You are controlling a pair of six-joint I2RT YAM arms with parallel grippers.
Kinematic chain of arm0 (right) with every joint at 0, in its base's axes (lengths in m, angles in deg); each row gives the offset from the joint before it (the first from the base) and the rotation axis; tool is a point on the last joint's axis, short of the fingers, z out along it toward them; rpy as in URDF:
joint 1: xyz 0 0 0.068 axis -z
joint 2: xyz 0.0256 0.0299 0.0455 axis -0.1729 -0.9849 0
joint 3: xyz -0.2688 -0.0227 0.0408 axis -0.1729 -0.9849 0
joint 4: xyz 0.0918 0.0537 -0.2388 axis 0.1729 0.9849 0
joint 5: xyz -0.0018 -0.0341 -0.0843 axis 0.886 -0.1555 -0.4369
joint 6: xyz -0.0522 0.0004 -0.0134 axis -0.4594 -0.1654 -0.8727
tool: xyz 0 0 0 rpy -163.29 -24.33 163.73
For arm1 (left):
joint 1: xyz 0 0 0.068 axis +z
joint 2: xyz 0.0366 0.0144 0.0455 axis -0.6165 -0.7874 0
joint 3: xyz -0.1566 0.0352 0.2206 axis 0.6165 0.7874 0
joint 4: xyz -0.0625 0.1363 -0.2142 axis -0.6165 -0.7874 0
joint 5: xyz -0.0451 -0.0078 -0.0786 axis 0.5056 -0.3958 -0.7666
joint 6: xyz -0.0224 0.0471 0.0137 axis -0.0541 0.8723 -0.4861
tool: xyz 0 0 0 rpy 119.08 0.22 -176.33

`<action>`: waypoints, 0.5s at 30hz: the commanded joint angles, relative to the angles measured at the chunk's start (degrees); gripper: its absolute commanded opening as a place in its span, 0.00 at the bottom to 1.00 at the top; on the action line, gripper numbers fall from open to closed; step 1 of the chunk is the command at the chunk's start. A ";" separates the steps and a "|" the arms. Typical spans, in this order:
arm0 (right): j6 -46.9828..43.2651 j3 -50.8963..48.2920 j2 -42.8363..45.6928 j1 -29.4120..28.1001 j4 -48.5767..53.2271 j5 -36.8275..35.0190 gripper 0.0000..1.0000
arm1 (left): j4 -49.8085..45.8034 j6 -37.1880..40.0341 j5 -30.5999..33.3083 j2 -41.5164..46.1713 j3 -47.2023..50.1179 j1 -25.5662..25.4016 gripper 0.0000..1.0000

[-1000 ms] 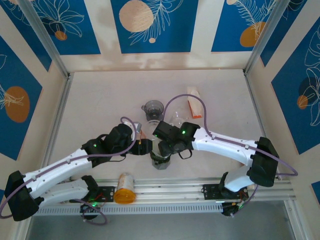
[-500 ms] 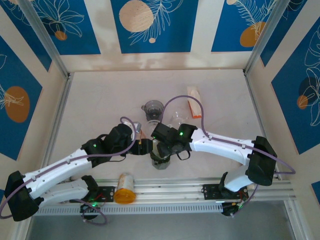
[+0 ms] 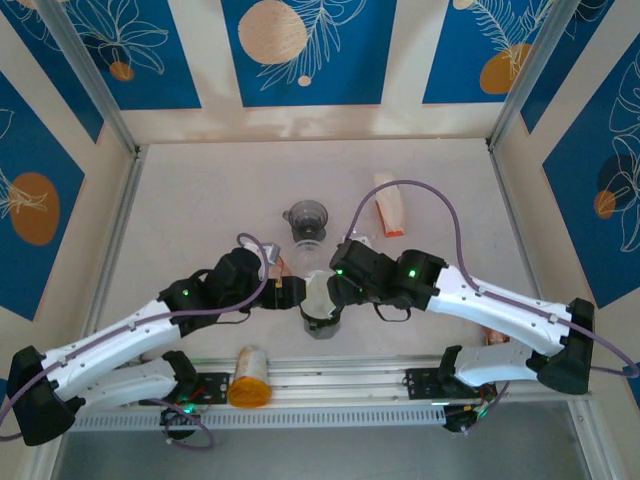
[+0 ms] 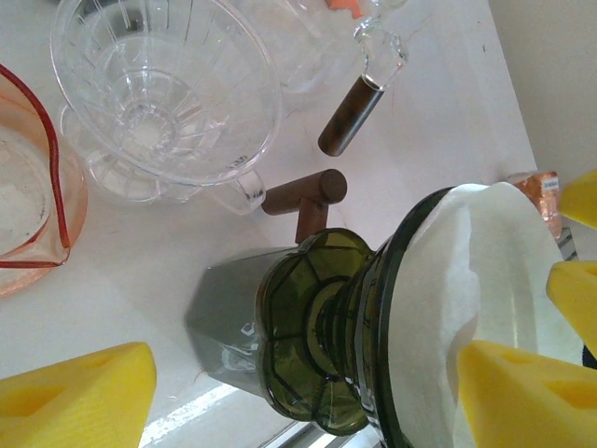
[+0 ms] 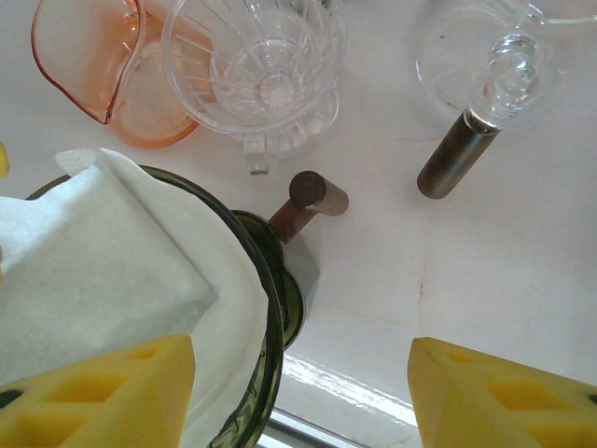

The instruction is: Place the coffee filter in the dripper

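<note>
The white table [image 3: 200,200] is boxed in by blue wall panels [image 3: 310,50] printed with pale leaves and orange discs. The left arm [image 3: 120,340] and right arm [image 3: 500,305] both reach toward the middle of the near edge and pretty much meet there, either side of the green dripper [image 4: 317,327].

That dripper sits just off the front rail [image 3: 350,372]. The paper filter [image 4: 466,271] is in it, a folded white sheet lying against the inside wall and poking past the rim. From the wrist cameras I can tell the dripper stands straight.

The left gripper [image 4: 303,392] has its yellow fingers [image 4: 75,397] spread wide with the dripper between them, and the finger on the base side isn't touching it. The right gripper [image 5: 300,392] is spread too, one finger over the filter and the other over bare table, nothing pinched.

Just behind are a clear dripper [image 4: 159,84], an orange cup [image 5: 84,65] right beside it, and a glass jug [image 5: 485,47] with a dark grip [image 5: 455,157]. Further back there's a grey cup [image 3: 305,217] and an orange-and-white packet [image 3: 390,208]; whatever's printed on it is too small to read. An orange tub [image 3: 248,378] lies on the front rail, label unreadable as well. Smallest bit: the green dripper's brown handle [image 5: 308,201], sticking out toward the clear one.
</note>
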 commanded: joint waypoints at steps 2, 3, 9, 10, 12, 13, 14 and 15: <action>1.91 -2.30 0.64 -0.32 0.92 -0.14 0.60 | 1.31 -0.60 -0.82 1.00 -1.85 0.56 0.84; 2.06 -2.62 0.64 -0.29 0.55 -0.08 0.58 | 1.30 -0.65 -0.86 1.00 -1.91 0.53 0.83; 3.00 -3.75 0.31 -0.34 0.74 -0.41 0.48 | 0.55 -0.76 -0.31 0.94 -1.11 0.57 0.68; 3.11 -3.75 0.28 -0.37 1.06 -0.67 0.46 | 0.03 -0.77 0.07 0.91 -1.19 0.55 0.65; 3.23 -3.84 0.36 -0.34 1.15 -0.65 0.45 | -0.70 -0.76 0.69 1.03 -1.15 0.52 0.63; 3.17 -3.83 0.29 -0.35 0.96 -0.44 0.45 | -0.70 -0.70 0.63 1.13 -1.16 0.53 0.67; 3.03 -3.84 0.28 -0.41 0.78 -0.27 0.45 | -0.44 -0.56 0.44 1.54 -1.15 0.56 0.73; 3.04 -3.84 0.28 -0.40 0.62 -0.18 0.46 | 0.15 -0.46 0.30 2.00 -1.15 0.57 0.76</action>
